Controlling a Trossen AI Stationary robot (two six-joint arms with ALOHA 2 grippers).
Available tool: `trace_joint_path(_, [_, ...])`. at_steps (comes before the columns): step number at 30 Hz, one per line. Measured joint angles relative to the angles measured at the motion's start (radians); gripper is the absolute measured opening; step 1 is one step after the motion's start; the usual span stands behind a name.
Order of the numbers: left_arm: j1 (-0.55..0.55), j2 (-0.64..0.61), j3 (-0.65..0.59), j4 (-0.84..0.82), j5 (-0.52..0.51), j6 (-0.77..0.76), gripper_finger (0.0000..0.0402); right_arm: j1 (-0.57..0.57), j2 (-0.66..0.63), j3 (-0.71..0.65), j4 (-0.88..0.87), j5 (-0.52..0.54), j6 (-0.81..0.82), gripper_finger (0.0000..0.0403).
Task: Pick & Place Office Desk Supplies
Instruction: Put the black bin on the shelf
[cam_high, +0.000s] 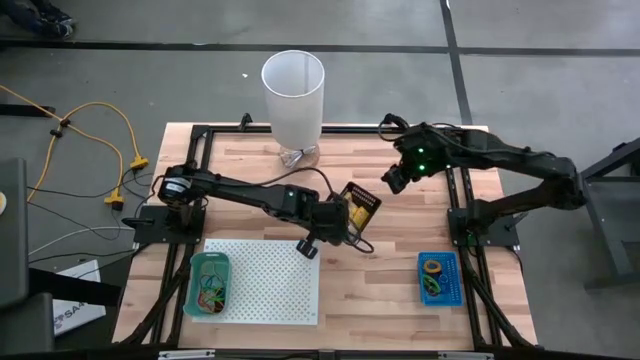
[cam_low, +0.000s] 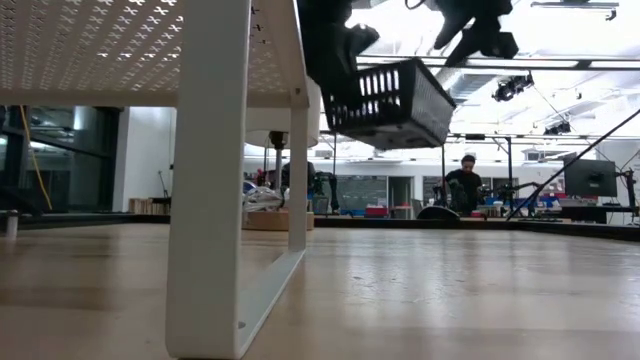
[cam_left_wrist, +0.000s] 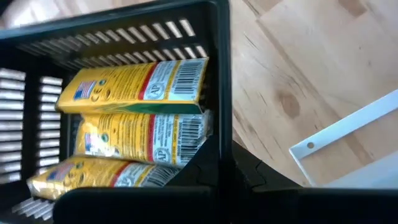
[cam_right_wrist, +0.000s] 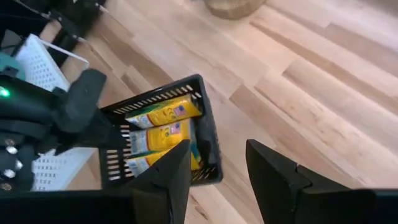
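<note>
L to R: green tray on white perforated board has coloured loops. My left end effector is clamped on black slotted basket, held off the bench w/ yellow packets inside, prob for relocating. Right end effector hovers above, part open, empty. Blue tray holds more loops

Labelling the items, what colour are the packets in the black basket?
Yellow packets with red and green bands, clearest in the left wrist view.

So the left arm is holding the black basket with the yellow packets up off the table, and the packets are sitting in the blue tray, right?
Not quite. The yellow packets lie inside the black basket itself, as the left wrist view shows. The left gripper does hold it off the table.
</note>
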Motion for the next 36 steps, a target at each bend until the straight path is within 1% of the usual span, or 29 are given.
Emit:
trace_joint_path(8, [0.001,-0.113,0.001,-0.015,0.001,-0.089,0.0001,0.0,-0.058,0.0,-0.011,0.025,-0.041,0.0142])
trace_joint_path(12, [0.001,-0.175,0.002,-0.061,0.001,-0.168,0.0001,0.0,-0.064,0.0,-0.011,0.023,-0.128,0.0142])
trace_joint_path(16, [-0.001,-0.211,0.002,-0.107,0.005,-0.236,0.0001,0.0,-0.06,0.0,-0.004,0.026,-0.162,0.0142])
trace_joint_path(29, [-0.01,-0.226,0.002,-0.151,0.006,-0.263,0.0001,0.0,-0.058,0.0,0.01,0.021,-0.157,0.0142])
trace_joint_path(34, [-0.015,-0.228,0.002,-0.161,-0.005,-0.296,0.0001,0.0,-0.057,0.0,0.021,0.021,-0.155,0.0142])
trace_joint_path(36, [-0.026,-0.232,0.002,-0.167,-0.03,-0.317,0.0001,0.0,-0.057,0.0,0.021,0.021,-0.155,0.0142])
